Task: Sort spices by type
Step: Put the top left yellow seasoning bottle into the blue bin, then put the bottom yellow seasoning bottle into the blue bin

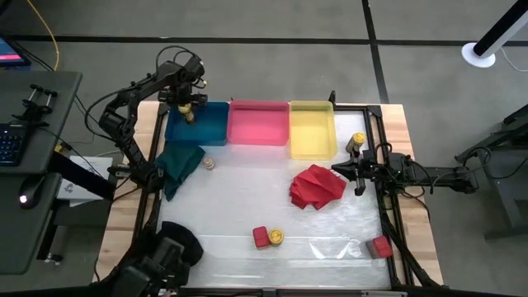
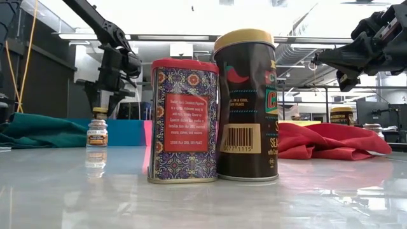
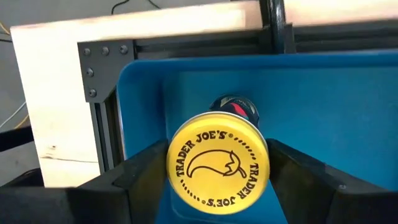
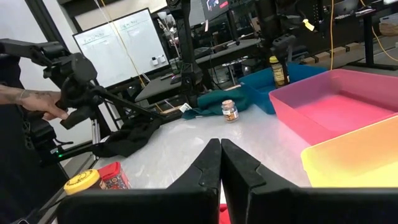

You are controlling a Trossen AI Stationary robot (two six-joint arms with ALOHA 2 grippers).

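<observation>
My left gripper (image 1: 188, 107) is over the far left corner of the blue bin (image 1: 210, 132), shut on a yellow-lidded jar (image 3: 217, 163), which also shows in the right wrist view (image 4: 278, 70). My right gripper (image 1: 356, 173) hovers shut by the red cloth (image 1: 318, 186), touching nothing. A small pale jar (image 1: 209, 163) stands on the table beside a teal cloth (image 1: 180, 165). At the near edge a red tin (image 2: 183, 121) and a yellow-lidded jar (image 2: 247, 105) stand side by side. Another red tin (image 1: 380, 246) stands near right. One more yellow-lidded jar (image 1: 356, 142) stands beside the yellow bin (image 1: 312, 132). My left gripper pinches the jar at its yellow lid (image 3: 186, 186), one finger (image 3: 146, 171) on each side, coming from above and pointing down. The jar stays upright below the fingers, over the blue bin's corner. Whether its base rests on the bin floor I cannot tell.
Blue, pink (image 1: 258, 124) and yellow bins sit in a row along the far edge. A dark metal frame (image 1: 388, 214) borders the table. A person's hand (image 4: 50, 109) shows on equipment beyond the table's near edge, toward its left end. Open surface lies between the cloths.
</observation>
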